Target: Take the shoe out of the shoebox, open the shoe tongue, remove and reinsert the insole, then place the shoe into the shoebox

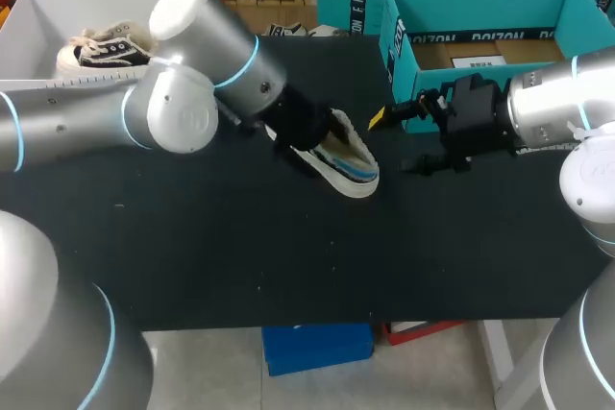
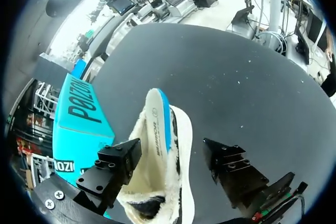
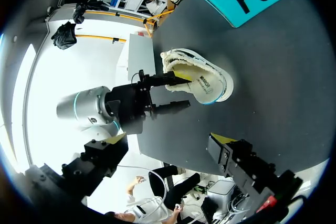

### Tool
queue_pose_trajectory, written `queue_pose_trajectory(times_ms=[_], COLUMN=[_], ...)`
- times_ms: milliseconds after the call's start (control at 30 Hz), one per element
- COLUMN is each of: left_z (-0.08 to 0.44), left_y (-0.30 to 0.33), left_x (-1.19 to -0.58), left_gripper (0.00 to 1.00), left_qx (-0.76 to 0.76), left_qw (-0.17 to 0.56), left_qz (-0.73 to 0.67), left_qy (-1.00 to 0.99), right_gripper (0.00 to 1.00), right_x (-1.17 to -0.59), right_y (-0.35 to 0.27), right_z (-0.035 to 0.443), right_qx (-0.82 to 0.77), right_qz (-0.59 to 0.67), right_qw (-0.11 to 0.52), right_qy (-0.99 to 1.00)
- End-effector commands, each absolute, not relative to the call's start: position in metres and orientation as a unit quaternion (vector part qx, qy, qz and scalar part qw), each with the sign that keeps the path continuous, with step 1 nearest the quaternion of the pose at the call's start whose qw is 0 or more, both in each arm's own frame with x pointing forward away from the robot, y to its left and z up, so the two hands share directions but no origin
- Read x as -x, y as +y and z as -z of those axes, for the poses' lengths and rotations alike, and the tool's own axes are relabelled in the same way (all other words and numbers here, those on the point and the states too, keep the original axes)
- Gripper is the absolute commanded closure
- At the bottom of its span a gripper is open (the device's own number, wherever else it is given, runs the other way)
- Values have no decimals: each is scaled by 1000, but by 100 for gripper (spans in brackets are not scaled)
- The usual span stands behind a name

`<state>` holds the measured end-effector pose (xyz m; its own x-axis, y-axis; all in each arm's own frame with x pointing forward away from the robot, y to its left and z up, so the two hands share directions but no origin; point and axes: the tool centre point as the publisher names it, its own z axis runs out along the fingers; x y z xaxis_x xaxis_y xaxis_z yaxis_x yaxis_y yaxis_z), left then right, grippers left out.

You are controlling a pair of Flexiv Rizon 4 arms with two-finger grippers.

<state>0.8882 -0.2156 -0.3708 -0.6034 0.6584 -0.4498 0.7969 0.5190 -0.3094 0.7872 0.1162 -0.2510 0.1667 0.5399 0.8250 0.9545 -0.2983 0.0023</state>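
One shoe point(image 1: 348, 162) lies mid-frame on the desk point(image 1: 240, 247) between wide-open left jaws; one teal shoebox point(image 1: 480, 2) upper right; right jaws open, empty.

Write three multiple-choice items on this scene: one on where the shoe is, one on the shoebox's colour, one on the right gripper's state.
1. Where is the shoe relative to the shoebox?
A. Inside it
B. Outside it, on the black table
C. On its lid

2. What colour is the shoebox?
A. Teal
B. Red
C. Yellow

3. The right gripper is:
A. shut on the shoe
B. shut on an insole
C. open, empty

Answers: B, it lies on the table beside the box; A, its walls are teal; C, its fingers stand apart, nothing between.
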Motion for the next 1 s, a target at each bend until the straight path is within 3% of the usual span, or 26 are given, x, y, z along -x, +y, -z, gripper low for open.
queue_pose_trajectory(times_ms=[33, 267, 467, 567, 633, 667, 733, 1000], left_z=[358, 367, 378, 381, 384, 385, 385, 380], left_y=[-203, -197, -191, -189, -190, -190, -191, -195], left_x=[-890, -901, -913, -919, -923, -925, -928, -931], left_gripper=[28, 24, 27, 38, 52, 65, 100, 100], left_qx=[-421, -425, -433, -441, -449, -451, -456, -467], left_qw=[125, 123, 117, 120, 124, 125, 131, 147], left_qz=[223, 193, 160, 145, 133, 128, 124, 125], left_qy=[870, 876, 879, 878, 875, 874, 871, 863], right_gripper=[0, 0, 0, 0, 0, 0, 0, 0], right_x=[-788, -788, -788, -788, -788, -788, -788, -788], right_y=[118, 118, 118, 118, 118, 118, 118, 118], right_z=[251, 251, 251, 251, 251, 251, 251, 251], right_qx=[713, 713, 713, 713, 713, 713, 713, 713], right_qz=[376, 376, 376, 376, 376, 376, 376, 376], right_qw=[275, 275, 275, 275, 275, 275, 275, 275], right_qy=[-524, -524, -524, -524, -524, -524, -524, -524])
